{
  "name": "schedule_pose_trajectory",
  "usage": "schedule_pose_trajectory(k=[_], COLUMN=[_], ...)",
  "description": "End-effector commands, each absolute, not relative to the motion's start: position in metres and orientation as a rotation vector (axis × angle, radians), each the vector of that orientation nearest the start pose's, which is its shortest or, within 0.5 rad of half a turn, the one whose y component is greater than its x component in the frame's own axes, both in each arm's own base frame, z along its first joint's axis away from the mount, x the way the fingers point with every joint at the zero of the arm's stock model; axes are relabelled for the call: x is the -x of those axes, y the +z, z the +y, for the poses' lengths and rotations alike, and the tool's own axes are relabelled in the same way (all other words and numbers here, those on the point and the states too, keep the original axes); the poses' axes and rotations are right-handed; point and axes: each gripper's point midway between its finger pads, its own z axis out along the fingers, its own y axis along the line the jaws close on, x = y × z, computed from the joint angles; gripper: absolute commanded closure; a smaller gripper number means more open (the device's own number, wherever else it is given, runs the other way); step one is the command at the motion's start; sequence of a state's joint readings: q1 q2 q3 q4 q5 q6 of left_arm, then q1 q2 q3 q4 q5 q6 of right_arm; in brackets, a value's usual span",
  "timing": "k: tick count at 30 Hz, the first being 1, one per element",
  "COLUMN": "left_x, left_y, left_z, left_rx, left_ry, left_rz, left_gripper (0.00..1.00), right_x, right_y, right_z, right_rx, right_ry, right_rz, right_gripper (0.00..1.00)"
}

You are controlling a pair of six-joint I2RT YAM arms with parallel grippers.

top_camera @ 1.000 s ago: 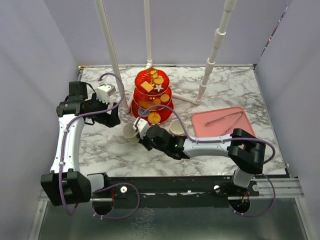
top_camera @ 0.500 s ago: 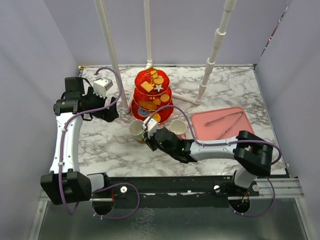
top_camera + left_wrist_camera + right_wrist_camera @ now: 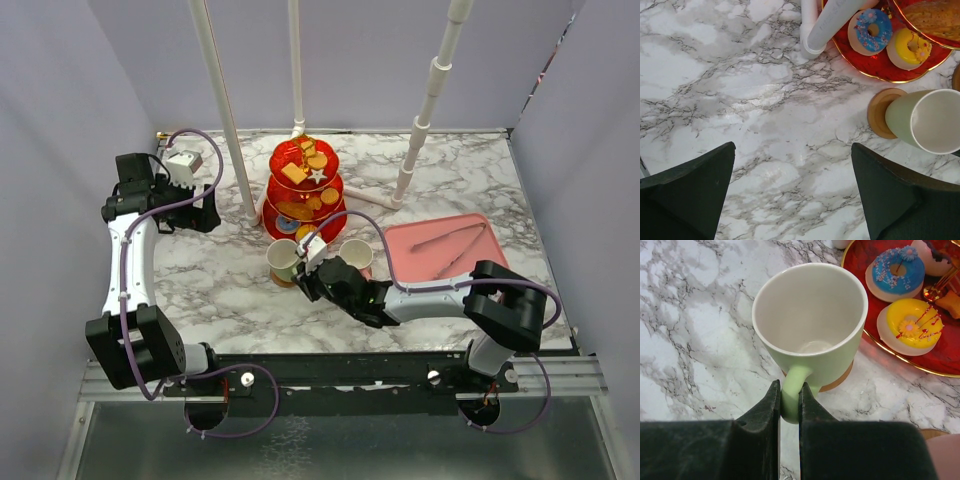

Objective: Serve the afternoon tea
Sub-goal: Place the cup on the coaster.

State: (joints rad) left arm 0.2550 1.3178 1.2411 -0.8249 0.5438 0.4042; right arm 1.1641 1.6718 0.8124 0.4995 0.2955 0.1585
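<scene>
One pale green mug (image 3: 810, 335) is standing on a brown coaster (image 3: 839, 382) at the near-left edge of the red stand (image 3: 272, 212), the right gripper (image 3: 789, 400) clamping its handle; the left gripper (image 3: 792, 160) is hovering far left, jaws spread.

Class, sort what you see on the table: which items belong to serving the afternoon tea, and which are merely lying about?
Belong to the job:
red three-tier stand and its pastries
pale green mug, handle gripped by the right gripper
brown coaster beneath it
pink mug

Lying about:
pink tray
tongs on it
white pipes
</scene>
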Motion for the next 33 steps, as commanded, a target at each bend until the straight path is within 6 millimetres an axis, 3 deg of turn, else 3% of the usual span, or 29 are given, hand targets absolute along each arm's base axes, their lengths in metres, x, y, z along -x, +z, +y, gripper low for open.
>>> schedule_pose_trajectory(k=[1, 6, 15, 22, 27, 33], left_x=[-0.339, -0.343, -0.346, -0.36, -0.364, -0.372], left_y=[0.196, 0.193, 0.176, 0.167, 0.166, 0.161], left_z=[0.014, 0.019, 0.026, 0.037, 0.038, 0.041], left_rx=[-0.356, -0.342, -0.305, -0.257, -0.249, -0.196], left_ry=[-0.322, -0.3, -0.288, -0.275, -0.294, -0.298], left_rz=[2.291, 2.285, 2.299, 2.301, 2.285, 2.276], left_gripper=[0.01, 0.01, 0.01, 0.01, 0.01, 0.01], right_x=[-0.228, -0.226, -0.225, -0.226, -0.225, -0.227], right_y=[0.137, 0.123, 0.116, 0.115, 0.125, 0.161], right_z=[0.422, 0.427, 0.43, 0.421, 0.416, 0.398], right_rx=[0.679, 0.698, 0.704, 0.687, 0.684, 0.651], right_ry=[0.701, 0.718, 0.721, 0.699, 0.696, 0.655], right_rz=[1.708, 1.725, 1.735, 1.746, 1.729, 1.709], right_gripper=[0.99, 0.99, 0.86, 0.51, 0.39, 0.29])
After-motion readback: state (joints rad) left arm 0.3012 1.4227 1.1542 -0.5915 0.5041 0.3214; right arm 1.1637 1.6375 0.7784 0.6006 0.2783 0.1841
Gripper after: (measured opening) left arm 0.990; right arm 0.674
